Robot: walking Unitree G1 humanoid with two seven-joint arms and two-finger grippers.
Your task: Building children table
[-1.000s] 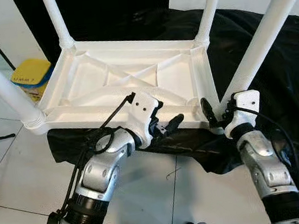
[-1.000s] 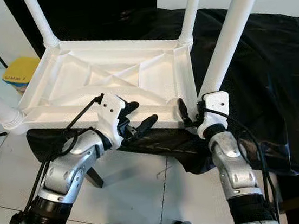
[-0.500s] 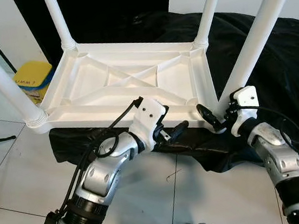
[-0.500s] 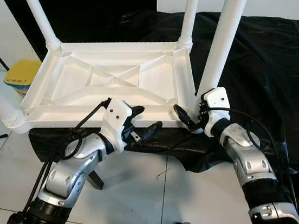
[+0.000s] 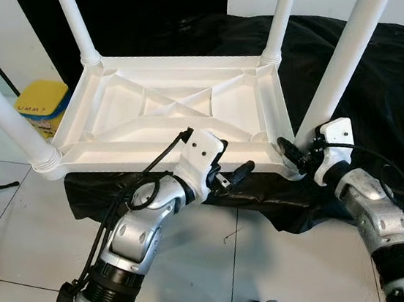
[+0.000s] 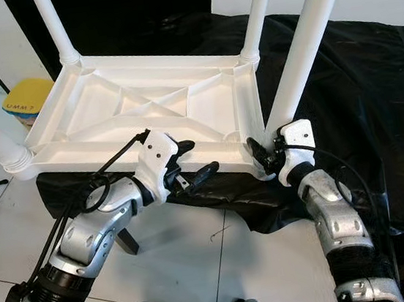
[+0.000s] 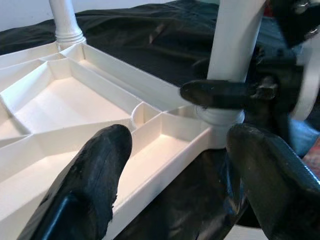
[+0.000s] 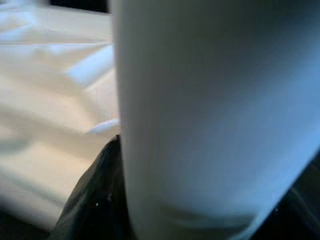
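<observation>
Since half a second ago the right gripper (image 5: 293,156) has stayed at the base of the near right leg (image 5: 355,44), while the left gripper (image 5: 228,173) has stayed at the near rim. Left eye view: one white table (image 5: 108,111) lies upside down on one black cloth (image 5: 373,100), its four legs pointing up; one yellow box (image 5: 42,100) stands on the tiled floor (image 5: 21,239) beyond the far left corner. The left gripper's fingers are spread, one above the rim and one below it, gripping nothing. Right eye view: the right gripper (image 6: 264,154) sits at the leg's socket at the near right corner; two feet show at the lower edge. Left wrist view: two black fingers (image 7: 95,175) stand parted on either side of the rim, and one finger of the right gripper (image 7: 225,93) lies across the leg. Right wrist view: the leg (image 8: 215,115) stands very close to the camera, one finger (image 8: 95,205) beside it; whether the right gripper clamps the leg cannot be told.
</observation>
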